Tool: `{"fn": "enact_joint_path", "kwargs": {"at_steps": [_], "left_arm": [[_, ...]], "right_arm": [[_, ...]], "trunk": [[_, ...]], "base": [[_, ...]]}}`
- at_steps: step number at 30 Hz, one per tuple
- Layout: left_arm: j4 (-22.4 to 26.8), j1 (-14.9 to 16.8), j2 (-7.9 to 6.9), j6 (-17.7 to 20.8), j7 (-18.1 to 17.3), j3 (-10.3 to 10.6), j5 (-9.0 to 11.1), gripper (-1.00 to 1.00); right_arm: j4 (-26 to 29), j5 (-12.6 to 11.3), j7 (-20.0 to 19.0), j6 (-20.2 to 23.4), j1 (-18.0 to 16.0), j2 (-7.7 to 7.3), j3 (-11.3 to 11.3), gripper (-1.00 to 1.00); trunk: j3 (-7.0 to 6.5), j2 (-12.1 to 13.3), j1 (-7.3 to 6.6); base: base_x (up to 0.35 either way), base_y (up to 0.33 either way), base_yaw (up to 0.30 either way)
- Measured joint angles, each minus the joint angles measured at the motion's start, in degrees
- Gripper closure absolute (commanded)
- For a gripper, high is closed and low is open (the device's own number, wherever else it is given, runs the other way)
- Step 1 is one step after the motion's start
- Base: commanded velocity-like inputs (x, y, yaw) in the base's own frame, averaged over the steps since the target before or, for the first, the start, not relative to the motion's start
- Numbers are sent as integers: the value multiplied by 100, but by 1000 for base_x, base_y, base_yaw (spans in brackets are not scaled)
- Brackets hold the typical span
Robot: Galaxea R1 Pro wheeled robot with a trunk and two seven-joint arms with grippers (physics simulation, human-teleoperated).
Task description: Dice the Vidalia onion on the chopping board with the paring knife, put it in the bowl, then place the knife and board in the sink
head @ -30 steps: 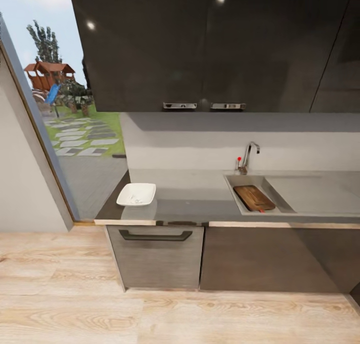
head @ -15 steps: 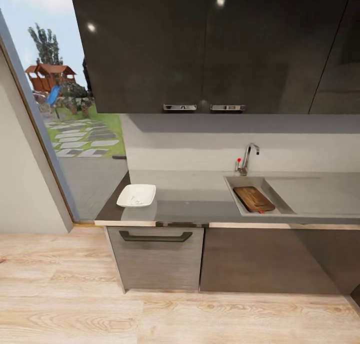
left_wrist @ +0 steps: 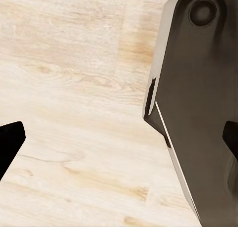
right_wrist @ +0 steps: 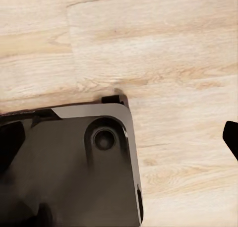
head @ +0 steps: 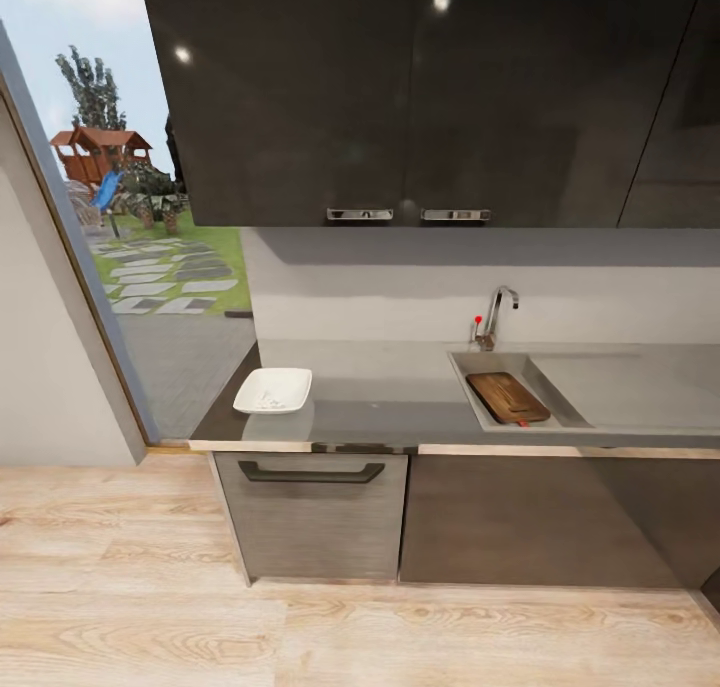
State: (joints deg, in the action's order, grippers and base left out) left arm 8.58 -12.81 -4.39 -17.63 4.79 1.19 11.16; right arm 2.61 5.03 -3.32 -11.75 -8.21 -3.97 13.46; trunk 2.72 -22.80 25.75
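In the head view the sink [head: 466, 379] is set into the grey countertop [head: 380, 392] at the right. The dark-brown chopping board [head: 507, 396] lies slanted inside the basin. A small red bit at the board's near end is the paring knife [head: 521, 422] handle; its blade is hidden. The white bowl [head: 273, 388] sits on the countertop's left end with faint pale bits inside. The Vidalia onion is out of view. My left gripper [left_wrist: 119, 140] and my right gripper [right_wrist: 119, 140] both hang open over the wooden floor, holding nothing.
A chrome faucet [head: 497, 312] with a red knob stands behind the basin, and the steel drainboard [head: 625, 387] lies to its right. Dark wall cabinets [head: 420, 97] hang above. A glass door [head: 130, 267] is at the left. My dark base [left_wrist: 198, 103] is beside both grippers.
The head camera shifted very slightly a second ago. The board, the knife and the bowl have stayed where they were.
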Motion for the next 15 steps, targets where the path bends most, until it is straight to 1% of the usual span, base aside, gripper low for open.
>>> {"fn": "enact_joint_path", "kwargs": {"at_steps": [4,9,15], "left_arm": [[0,0,0,-2,0,-1,0,-100],[0,0,0,-4,0,-2,0,-100],[0,0,0,-5,0,-1,0,-100]], "right_arm": [[0,-4,0,6,0,45,-3,-100],[0,4,0,8,0,174,-7,-100],[0,13,-1,1,0,198,7,-100]], "trunk": [[0,0,0],[0,0,0],[0,0,0]], "base": [[0,0,0],[0,0,0],[0,0,0]]}}
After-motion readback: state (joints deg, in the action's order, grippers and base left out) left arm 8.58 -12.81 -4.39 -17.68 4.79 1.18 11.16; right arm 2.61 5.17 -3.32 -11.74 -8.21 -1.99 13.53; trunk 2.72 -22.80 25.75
